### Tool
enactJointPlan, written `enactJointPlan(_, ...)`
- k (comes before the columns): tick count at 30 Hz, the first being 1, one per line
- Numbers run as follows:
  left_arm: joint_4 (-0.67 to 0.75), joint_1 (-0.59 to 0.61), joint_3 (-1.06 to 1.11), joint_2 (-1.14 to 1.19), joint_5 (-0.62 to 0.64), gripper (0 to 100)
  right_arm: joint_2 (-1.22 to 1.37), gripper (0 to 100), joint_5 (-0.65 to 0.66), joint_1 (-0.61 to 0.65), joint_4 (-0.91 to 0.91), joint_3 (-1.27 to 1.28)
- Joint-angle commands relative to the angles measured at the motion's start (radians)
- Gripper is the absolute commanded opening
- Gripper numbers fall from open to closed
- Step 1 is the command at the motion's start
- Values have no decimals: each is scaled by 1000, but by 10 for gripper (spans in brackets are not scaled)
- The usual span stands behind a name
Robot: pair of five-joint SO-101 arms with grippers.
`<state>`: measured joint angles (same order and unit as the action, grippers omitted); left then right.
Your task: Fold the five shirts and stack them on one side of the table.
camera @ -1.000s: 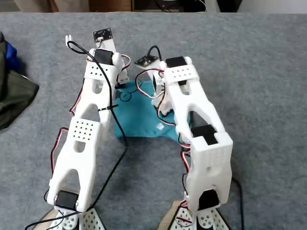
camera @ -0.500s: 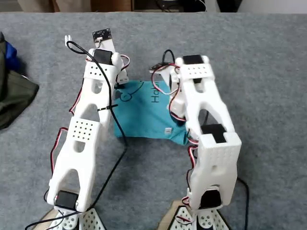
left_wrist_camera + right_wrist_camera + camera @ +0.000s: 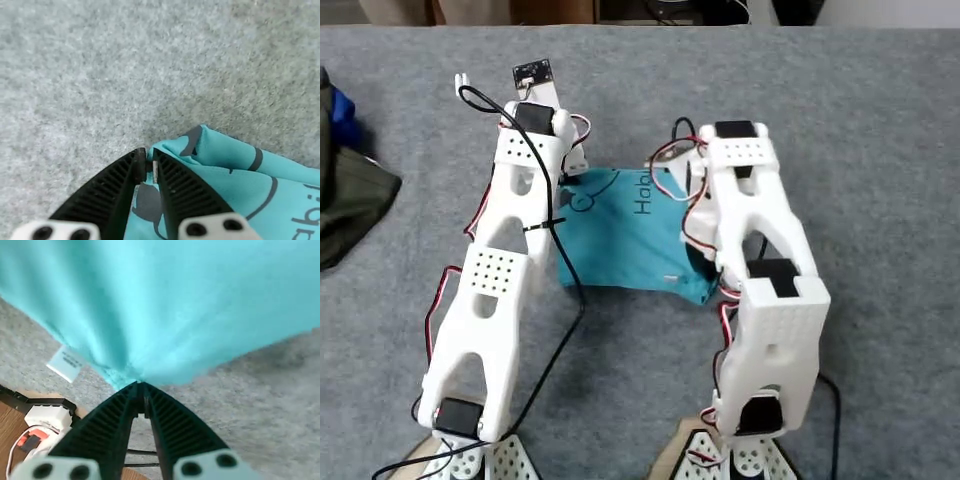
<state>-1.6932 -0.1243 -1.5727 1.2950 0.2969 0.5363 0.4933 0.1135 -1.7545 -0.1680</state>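
1. Fingers of the left gripper (image 3: 148, 161) pinch a corner of the teal shirt (image 3: 620, 235). The right gripper (image 3: 140, 389) nips what seems to be its opposite edge.
2. In the last second the right arm drew sideways, spreading the shirt mid-table (image 3: 850, 120).
3. It now lies flatter, readier for folding.

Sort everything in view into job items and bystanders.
Job: teal shirt, pinched by left hand and right hand; dark clothes heap off to the side, probably more shirts.
Bystanders: grey table cover; arm cables.
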Motion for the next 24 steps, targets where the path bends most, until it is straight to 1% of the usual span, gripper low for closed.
enactJointPlan(1, 0, 11, -8, -18, 2, 43, -87, 5, -28, -38, -20, -70)
enactJointPlan(3, 0, 3, -9, -25, 0, 55, -153, 5, -49, -45, -14, -102)
enactJointPlan(4, 0, -3, -11, -25, 0, 77, -186, 5, -58, -47, -12, -119)
enactJointPlan(6, -9, -14, -26, -27, 0, 150, -245, 5, -84, -47, -12, -153)
enactJointPlan(9, -63, -28, -104, -27, 8, 257, -308, 6, -143, -47, -12, -194)
enactJointPlan(12, -66, -29, -100, -27, 9, 323, -335, 6, -209, -47, -12, -216)
enactJointPlan(14, -66, -21, -95, -47, 11, 340, -341, 6, -224, -42, -20, -213)
enactJointPlan(19, -66, 37, -91, -102, 5, 341, -352, 5, -227, -47, -29, -176)
enactJointPlan(24, -66, 101, -98, -111, 3, 340, -475, 5, -229, -38, -29, -67)
